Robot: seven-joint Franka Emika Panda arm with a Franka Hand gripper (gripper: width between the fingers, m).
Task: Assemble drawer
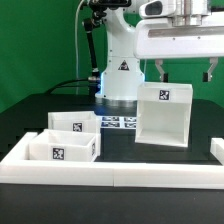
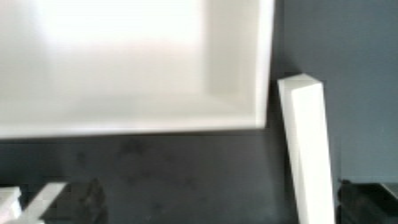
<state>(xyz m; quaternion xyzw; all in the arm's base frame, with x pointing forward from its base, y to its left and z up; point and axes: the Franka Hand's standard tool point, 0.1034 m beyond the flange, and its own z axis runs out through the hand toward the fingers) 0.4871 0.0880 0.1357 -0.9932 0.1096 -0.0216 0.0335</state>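
White plastic lay on the desk [image 1: 120,145]: one housing [image 1: 163,118] and two trays, a nearer tray [image 1: 75,124] and a farther tray [image 1: 62,150], well aside of the fingers [image 1: 164,68]. They hung spread wide above the housing, touching nothing.

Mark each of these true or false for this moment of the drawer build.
1. The rear tray and the front tray stand outside the housing, on the exterior view's left of it. True.
2. The tool is gripping a tray. False: it hangs open above the housing and holds nothing.
3. The marker board rests on top of the housing. False: it lies flat on the table, between the trays and the housing.
4. A long low border wall runs across the near side of the table, in front of the trays and the housing. True.
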